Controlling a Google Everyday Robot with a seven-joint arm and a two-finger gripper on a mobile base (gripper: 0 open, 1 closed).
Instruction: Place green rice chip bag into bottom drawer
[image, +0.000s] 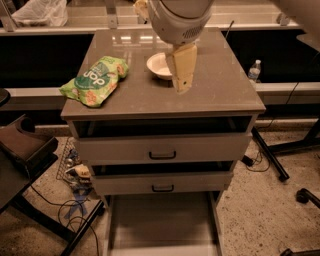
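Green rice chip bag lies left of the gripper, whose grip cannot be told; bottom drawer stands open below it.

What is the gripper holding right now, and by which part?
That cannot be told. The gripper hangs above the cabinet top beside the white bowl; the green rice chip bag lies apart on the top's left side.

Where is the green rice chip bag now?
Camera view: the green rice chip bag lies on the cabinet top, left of the white bowl; the end effector hangs beside it.
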